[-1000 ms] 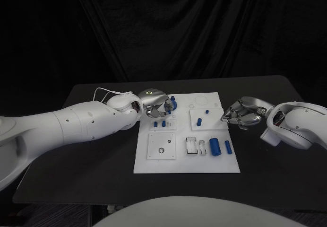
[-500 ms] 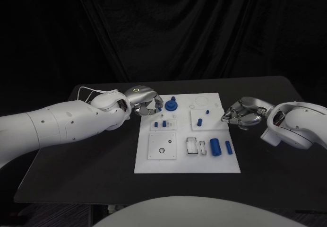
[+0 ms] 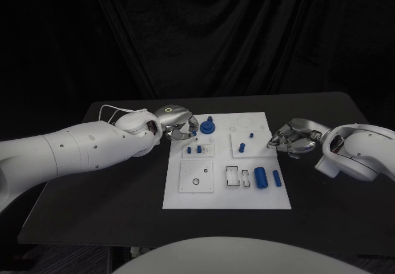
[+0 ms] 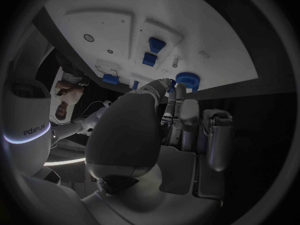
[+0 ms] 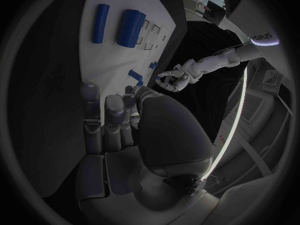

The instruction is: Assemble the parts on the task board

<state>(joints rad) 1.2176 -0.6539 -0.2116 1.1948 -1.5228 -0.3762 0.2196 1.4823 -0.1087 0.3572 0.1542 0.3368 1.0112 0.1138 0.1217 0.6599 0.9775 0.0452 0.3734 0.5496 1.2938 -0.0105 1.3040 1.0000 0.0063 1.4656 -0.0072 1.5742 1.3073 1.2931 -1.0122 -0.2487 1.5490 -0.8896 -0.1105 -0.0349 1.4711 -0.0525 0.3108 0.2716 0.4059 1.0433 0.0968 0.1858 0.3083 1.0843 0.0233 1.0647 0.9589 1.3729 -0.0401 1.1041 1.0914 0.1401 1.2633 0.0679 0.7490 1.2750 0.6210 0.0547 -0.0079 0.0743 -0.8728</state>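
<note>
On the black counter (image 3: 123, 188) lies the white task board (image 3: 224, 197), lengthwise away from the robot. At its far left corner hangs the left hand (image 3: 178, 125), fingers (image 4: 179, 107) loosely curled with gaps between them and a small blue part held, their tips just beside a round blue part (image 3: 206, 127) standing near the board's far edge. Toward the robot from there, two small blue parts (image 3: 193, 150) stand side by side on an oblong raised plate. Further right, two more small blue parts stand on a white plate. Nearer the robot, two blue cylinders (image 3: 266, 177) lie side by side, the thicker one on the left. Beside the board's right edge rests the right hand (image 3: 291, 138), fingers (image 5: 106, 120) curled inward, holding nothing.
</note>
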